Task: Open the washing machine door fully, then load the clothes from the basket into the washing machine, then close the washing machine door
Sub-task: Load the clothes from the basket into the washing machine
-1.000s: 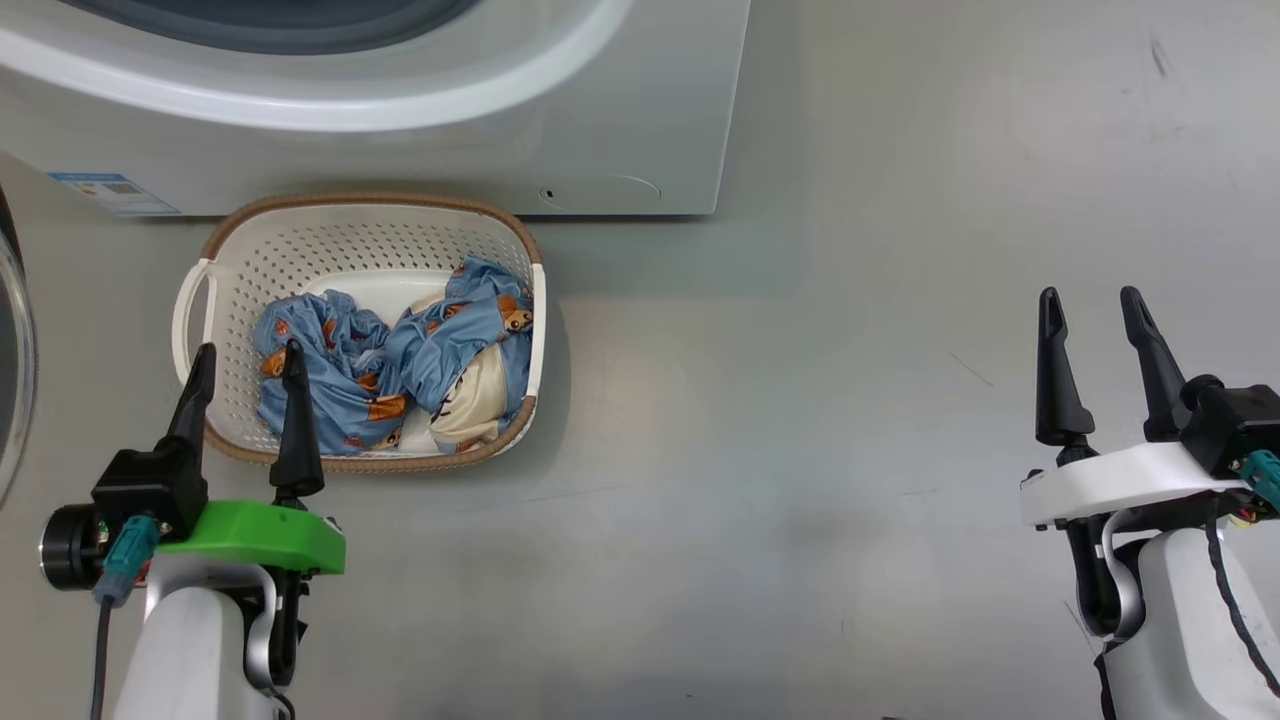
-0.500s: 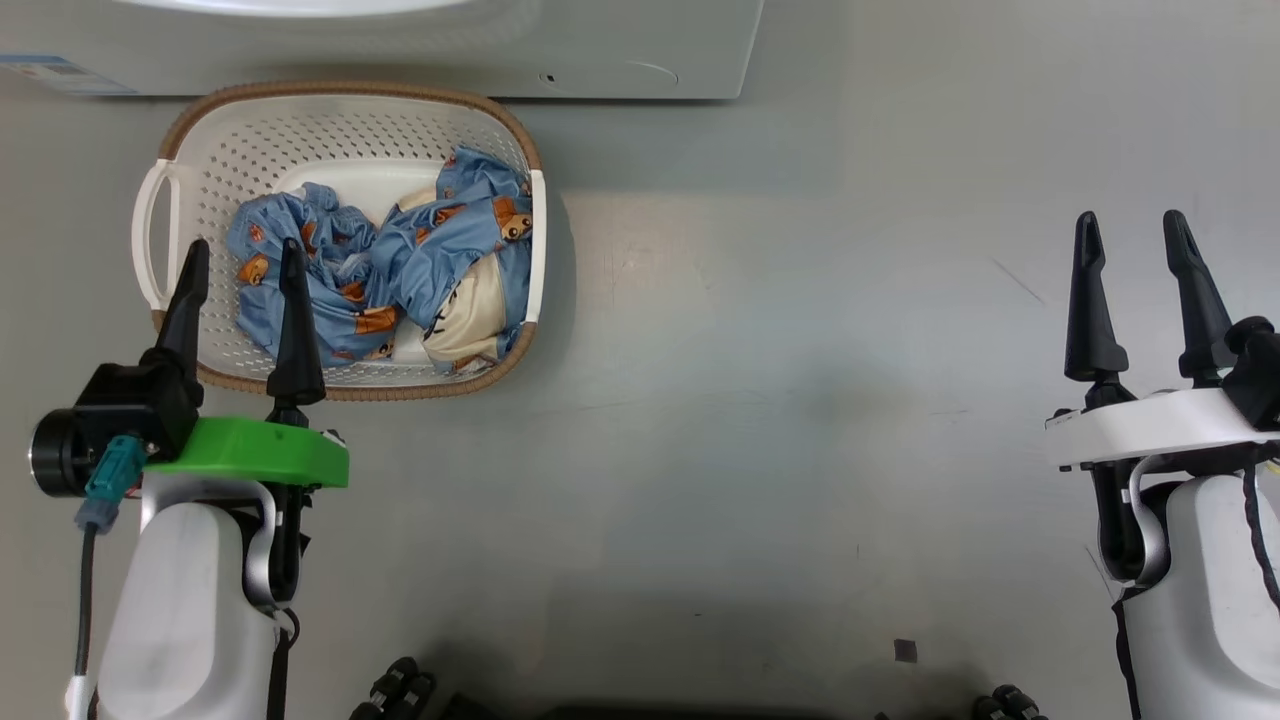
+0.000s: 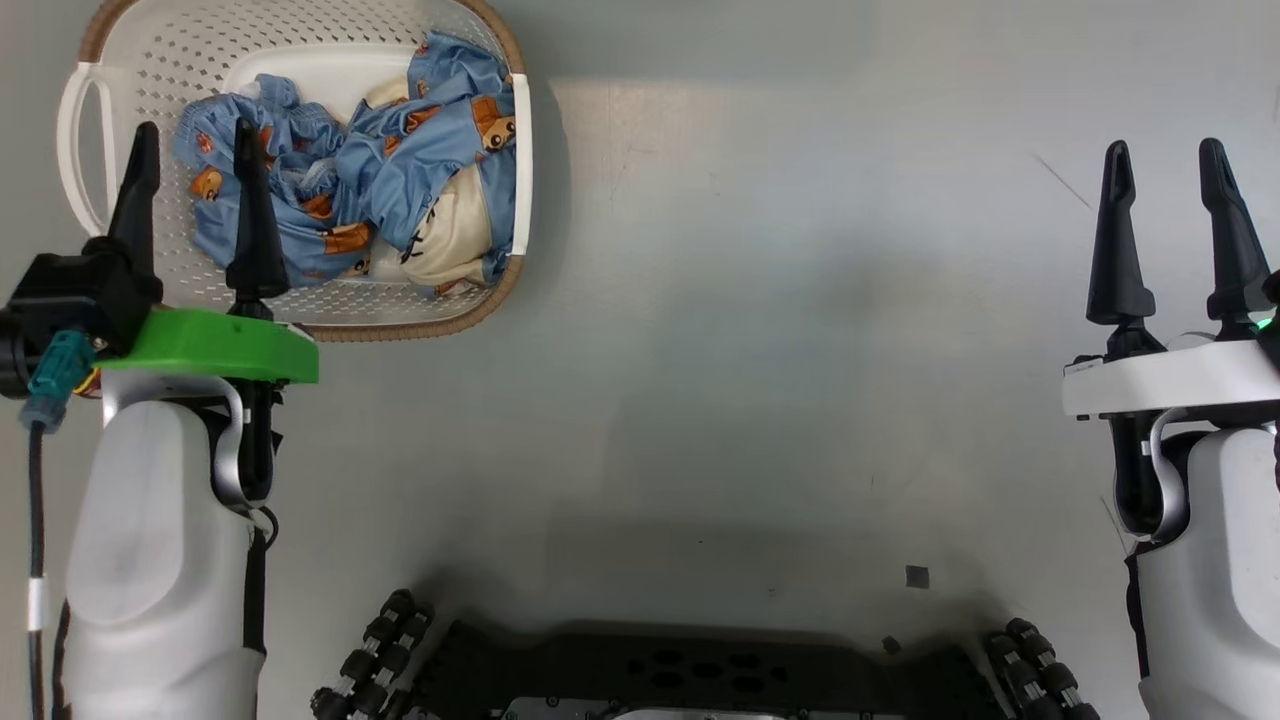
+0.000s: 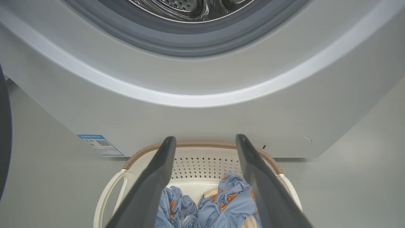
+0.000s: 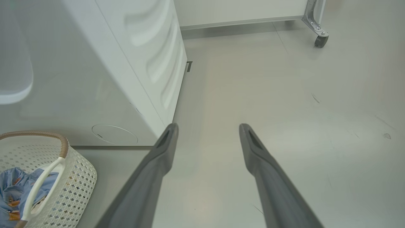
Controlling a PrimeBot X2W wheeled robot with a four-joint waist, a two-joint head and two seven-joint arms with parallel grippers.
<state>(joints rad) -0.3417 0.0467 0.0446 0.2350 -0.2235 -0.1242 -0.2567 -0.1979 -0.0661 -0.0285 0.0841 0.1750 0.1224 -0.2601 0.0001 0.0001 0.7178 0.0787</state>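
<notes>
I see my left hand (image 3: 195, 128) released, its fingers (image 3: 252, 220) spread and empty, hovering over the near left part of the basket (image 3: 420, 325). The clothes (image 3: 400, 190) lie bundled inside the basket. It stands on the floor (image 3: 750, 300) just before the washing machine (image 4: 202, 114), whose drum mouth (image 4: 190, 41) gapes uncovered. My right hand (image 3: 1165, 147) is likewise released and empty, well apart over bare floor

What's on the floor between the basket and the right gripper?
Nothing. In the head view, the grey floor between the basket and the right gripper is bare.
</notes>
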